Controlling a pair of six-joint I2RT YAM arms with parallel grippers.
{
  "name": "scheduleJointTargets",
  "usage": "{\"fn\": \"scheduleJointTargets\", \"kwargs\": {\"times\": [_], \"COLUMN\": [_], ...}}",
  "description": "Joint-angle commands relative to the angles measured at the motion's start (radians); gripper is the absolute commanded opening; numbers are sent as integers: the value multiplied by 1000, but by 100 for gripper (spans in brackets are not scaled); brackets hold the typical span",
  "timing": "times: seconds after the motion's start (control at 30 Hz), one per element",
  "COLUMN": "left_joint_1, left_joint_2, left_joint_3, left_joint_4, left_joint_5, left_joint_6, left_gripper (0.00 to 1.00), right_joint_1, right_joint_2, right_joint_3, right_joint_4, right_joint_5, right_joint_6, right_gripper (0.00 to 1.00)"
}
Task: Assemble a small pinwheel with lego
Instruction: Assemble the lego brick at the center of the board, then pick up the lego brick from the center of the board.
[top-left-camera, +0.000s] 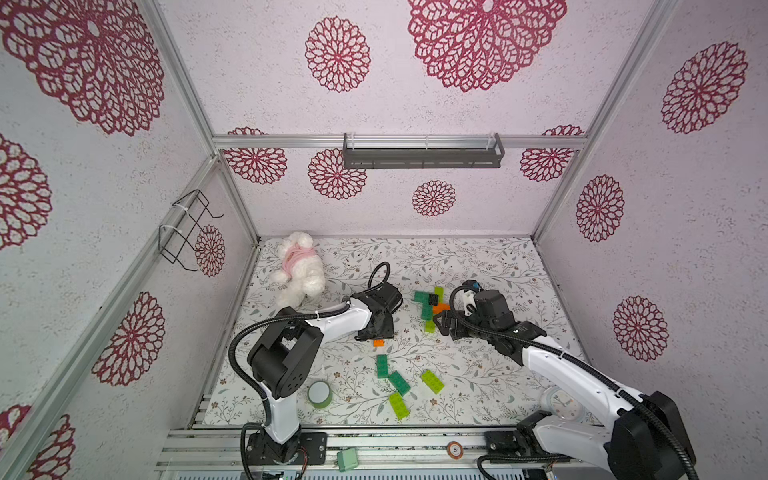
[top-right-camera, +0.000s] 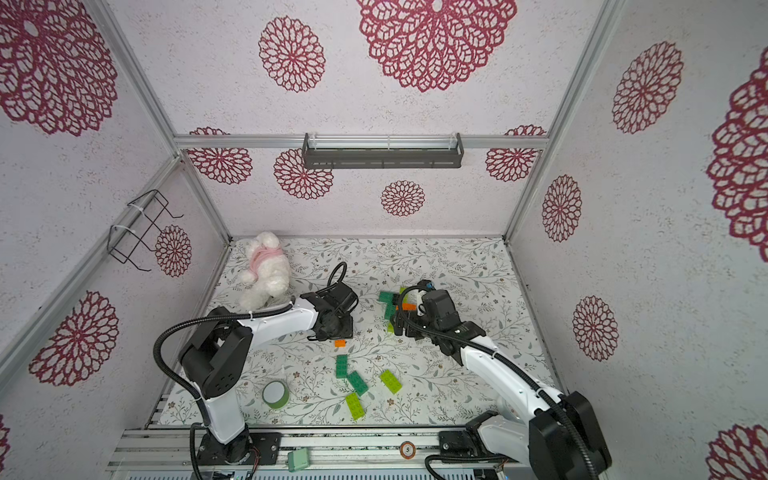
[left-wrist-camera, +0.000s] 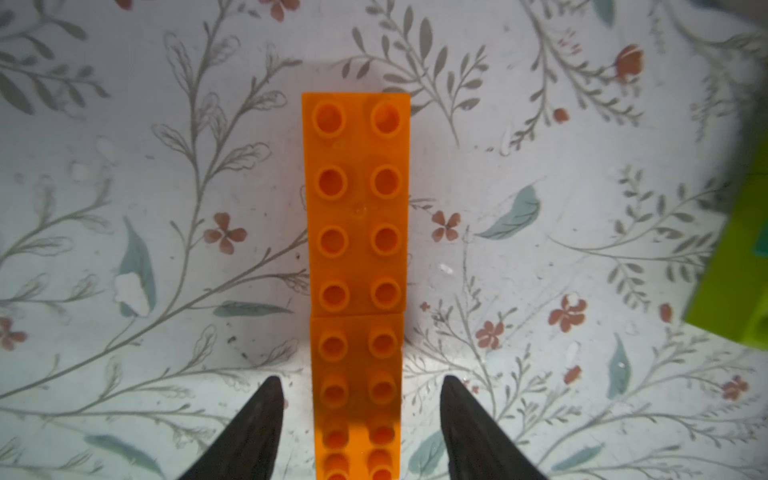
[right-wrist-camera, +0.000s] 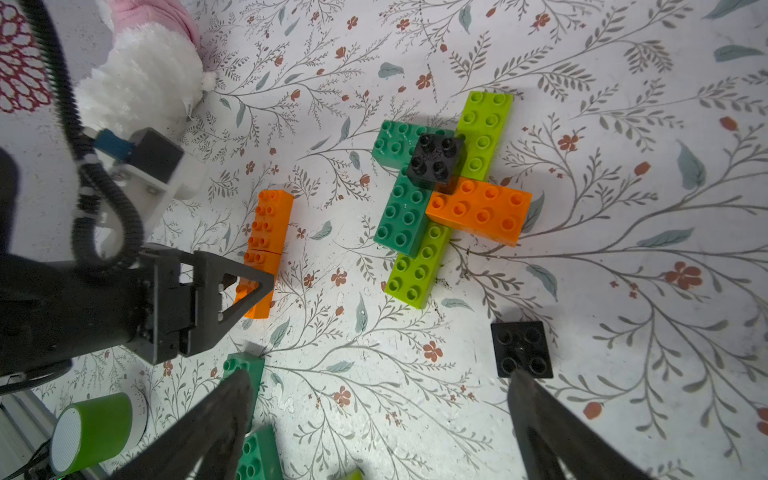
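Two orange lego bricks (left-wrist-camera: 357, 199) lie end to end on the floral mat, studs up. My left gripper (left-wrist-camera: 360, 380) is open astride the nearer one, with a gap showing on each side. In both top views only an orange end (top-left-camera: 378, 343) pokes out from under it. The part-built pinwheel (right-wrist-camera: 440, 195) of dark green, lime and orange bricks with a black square on top lies farther back. A loose black square (right-wrist-camera: 521, 349) lies by one finger of my right gripper (right-wrist-camera: 380, 374), which is wide open and holds nothing.
Two dark green bricks (top-left-camera: 382, 365) (top-left-camera: 399, 382) and two lime ones (top-left-camera: 432, 381) (top-left-camera: 399, 405) lie loose near the front. A green tape roll (top-left-camera: 319, 393) stands front left, a white plush toy (top-left-camera: 297, 270) back left. A mint box (top-left-camera: 347, 459) rests on the front rail.
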Motion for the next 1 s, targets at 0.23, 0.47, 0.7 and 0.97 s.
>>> {"fn": "scheduleJointTargets", "kwargs": {"times": [0.23,0.47,0.7,0.97], "left_joint_1": [-148,-233,-238,-238], "left_joint_2": [-313,-246,-171,-118], "left_joint_3": [-165,-184,-171,-172], "left_joint_4": [-71,-69,-69,-42], "left_joint_5": [-83,-75,-78,-54], "left_joint_6": [-205,-279,-304,-311], "left_gripper": [67,66,61,47], "right_joint_1": [1,6,13,13], "right_joint_2": [-16,-65,-108,-131], "right_joint_3": [-1,-36,-65,-73], "right_joint_4": [21,21,8,-9], "right_joint_5": [9,-15,-31,-28], "right_joint_6": [2,7,15,12], "right_gripper": [97,97,96,96]}}
